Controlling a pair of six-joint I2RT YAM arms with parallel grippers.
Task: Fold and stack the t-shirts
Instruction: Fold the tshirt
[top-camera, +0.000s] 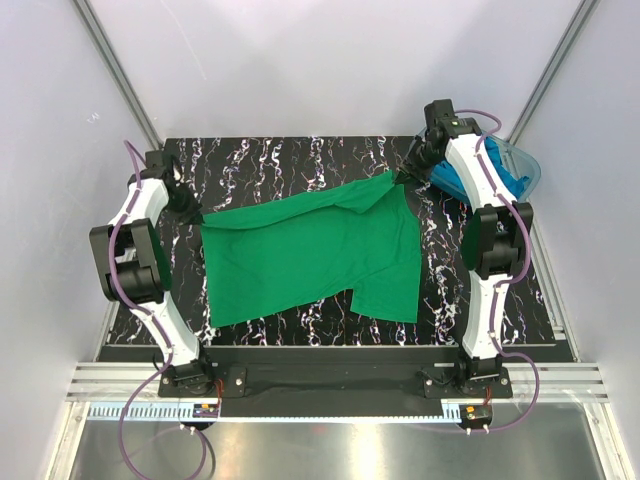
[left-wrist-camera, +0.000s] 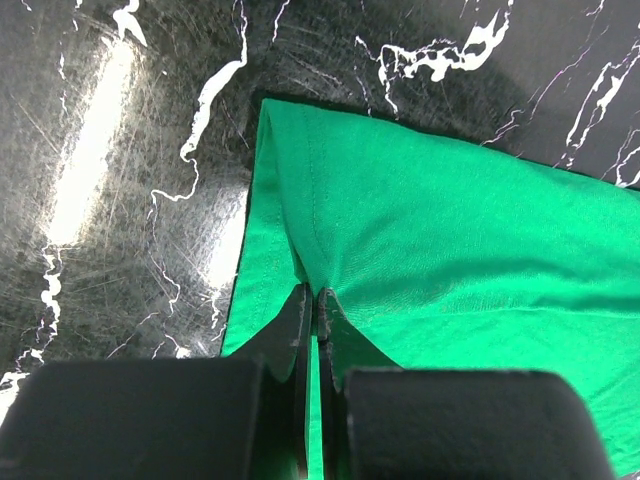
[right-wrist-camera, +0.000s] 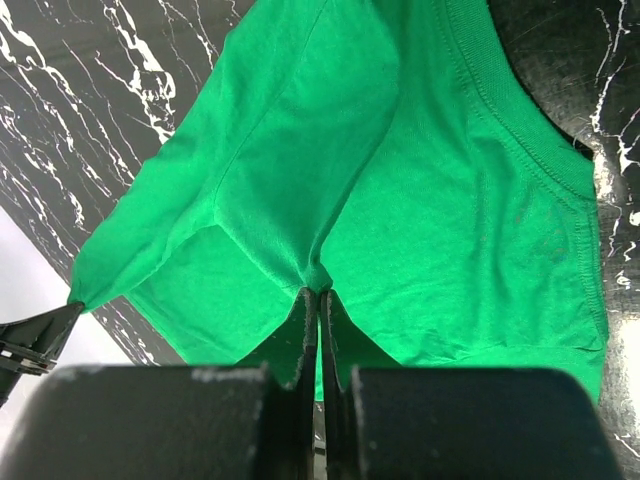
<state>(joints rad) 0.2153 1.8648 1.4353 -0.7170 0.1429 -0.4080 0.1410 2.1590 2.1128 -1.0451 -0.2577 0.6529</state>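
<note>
Evidently at the spreading-out step: the green t-shirt (top-camera: 310, 255) lies stretched across the middle of the tabletop (top-camera: 300, 160), its far edge pinched at both ends. The left gripper (left-wrist-camera: 312, 295) is clamped on a corner of the cloth near the left edge. The right gripper (right-wrist-camera: 318, 295) is clamped on a bunched fold near the far right corner, beside the tub (top-camera: 535, 165) holding the turquoise t-shirts (top-camera: 447, 181). No fold looks made yet. Next, by this view, both arms must lay the cloth flat and even before releasing.
</note>
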